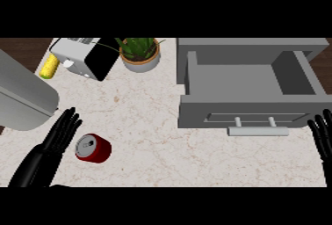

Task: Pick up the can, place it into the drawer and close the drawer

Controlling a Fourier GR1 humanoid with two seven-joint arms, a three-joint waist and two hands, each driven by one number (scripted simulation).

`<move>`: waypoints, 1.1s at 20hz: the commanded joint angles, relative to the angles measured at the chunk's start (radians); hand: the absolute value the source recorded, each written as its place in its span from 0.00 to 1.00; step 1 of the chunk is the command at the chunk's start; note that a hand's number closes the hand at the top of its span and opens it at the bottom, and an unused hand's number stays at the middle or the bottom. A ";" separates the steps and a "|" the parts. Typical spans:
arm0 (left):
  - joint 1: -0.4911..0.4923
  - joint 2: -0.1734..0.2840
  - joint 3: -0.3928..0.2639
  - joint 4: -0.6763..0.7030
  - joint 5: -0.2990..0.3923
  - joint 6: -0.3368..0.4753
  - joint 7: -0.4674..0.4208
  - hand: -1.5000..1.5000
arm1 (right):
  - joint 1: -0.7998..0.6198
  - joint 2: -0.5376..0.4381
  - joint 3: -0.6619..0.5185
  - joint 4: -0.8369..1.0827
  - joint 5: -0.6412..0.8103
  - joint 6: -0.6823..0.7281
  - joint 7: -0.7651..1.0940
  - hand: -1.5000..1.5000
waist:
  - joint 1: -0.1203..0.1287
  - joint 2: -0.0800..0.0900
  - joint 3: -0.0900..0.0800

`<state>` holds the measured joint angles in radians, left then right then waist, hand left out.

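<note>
Red can: upright on marbled counter, well left of and nearer than the grey drawer, which stands pulled open, handle toward the robot. Left hand: fingers straight and spread, just beside the can's left side, holding nothing. Right hand: flat, resting right of the drawer's handle. Risk: straight fingers closing off-centre could tip or roll the can away from the drawer.
</note>
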<state>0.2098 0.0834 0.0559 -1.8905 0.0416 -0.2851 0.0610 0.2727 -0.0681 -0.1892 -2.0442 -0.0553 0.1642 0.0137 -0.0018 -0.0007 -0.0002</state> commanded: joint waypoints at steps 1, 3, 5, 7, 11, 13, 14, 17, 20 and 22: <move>-0.087 0.015 0.053 0.198 -0.031 -0.003 -0.129 0.00 | -0.065 -0.019 -0.028 0.035 -0.009 -0.002 0.025 0.00 | -0.001 0.001 0.000; -0.010 -0.010 0.010 0.101 -0.051 0.004 -0.094 0.00 | -0.056 0.001 -0.018 0.000 -0.002 -0.011 0.047 0.00 | 0.001 0.000 0.000; -0.039 0.030 0.072 0.196 -0.016 -0.037 -0.170 0.00 | -0.081 0.030 0.024 0.006 0.050 -0.048 0.056 0.00 | 0.002 0.000 0.000; -0.015 -0.031 0.007 0.180 -0.084 0.022 -0.165 0.00 | -0.028 0.035 0.034 -0.063 0.044 -0.025 0.068 0.00 | 0.000 0.000 0.000; -0.055 0.032 0.090 0.292 -0.059 -0.017 -0.218 0.00 | -0.038 0.014 -0.020 0.002 0.002 0.011 0.013 0.00 | 0.000 0.000 0.000; -0.015 0.100 0.158 0.367 -0.013 -0.100 -0.319 0.00 | 0.012 0.027 -0.003 -0.041 0.017 0.007 0.023 0.00 | -0.001 0.000 0.000; -0.048 0.011 0.065 0.347 -0.107 -0.002 -0.276 0.00 | -0.031 -0.003 -0.048 0.023 -0.020 0.037 -0.020 0.00 | -0.001 0.000 0.000; -0.047 0.041 0.105 0.384 -0.069 -0.046 -0.310 0.00 | -0.020 0.050 0.004 -0.010 0.032 0.000 0.006 0.00 | 0.000 0.000 0.000; -0.080 0.084 0.142 0.504 -0.081 -0.076 -0.398 0.00 | -0.037 0.027 -0.023 0.037 0.023 0.024 -0.020 0.00 | 0.000 0.000 0.000; -0.099 0.101 0.157 0.514 -0.071 -0.085 -0.375 0.00 | -0.051 0.024 -0.042 0.000 -0.001 0.013 0.024 0.00 | 0.000 0.000 0.000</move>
<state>0.1481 0.1638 0.1920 -1.4460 -0.0246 -0.3595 -0.2941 0.2298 -0.0495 -0.2182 -2.0341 -0.0472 0.1818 0.0246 -0.0014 -0.0004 -0.0001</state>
